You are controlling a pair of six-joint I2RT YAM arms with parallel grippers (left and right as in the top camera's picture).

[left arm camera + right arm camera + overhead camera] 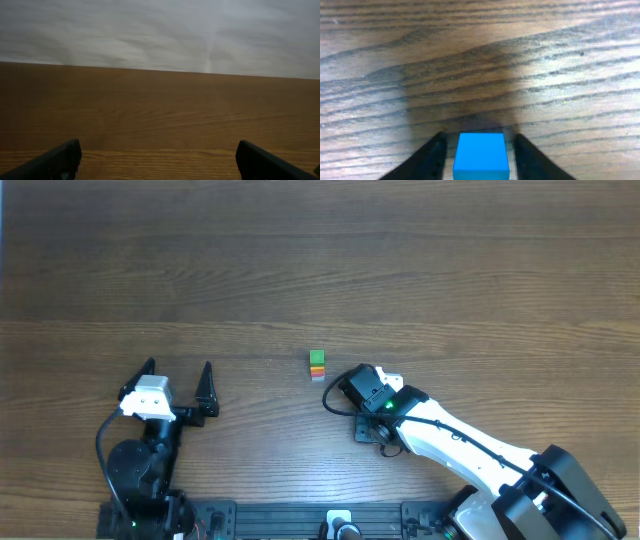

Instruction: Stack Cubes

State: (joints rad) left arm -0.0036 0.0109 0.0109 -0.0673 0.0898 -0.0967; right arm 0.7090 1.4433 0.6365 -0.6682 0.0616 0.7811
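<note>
A small stack of cubes (317, 365), green on top with orange and a darker one beneath, stands on the wooden table (300, 270) near the middle. My right gripper (338, 394) sits just to the right of and nearer than the stack, pointing down. In the right wrist view a blue cube (481, 154) stands between the two dark fingers (429, 159) of the right gripper (480, 150), on bare wood with a shadow under it. My left gripper (178, 373) rests open at the left near its base, with nothing between its fingertips (60, 161).
The right arm's white link (450, 445) runs from the lower right toward the stack. A black rail (320, 520) lies along the near edge. Bare wood stretches across the far half of the table.
</note>
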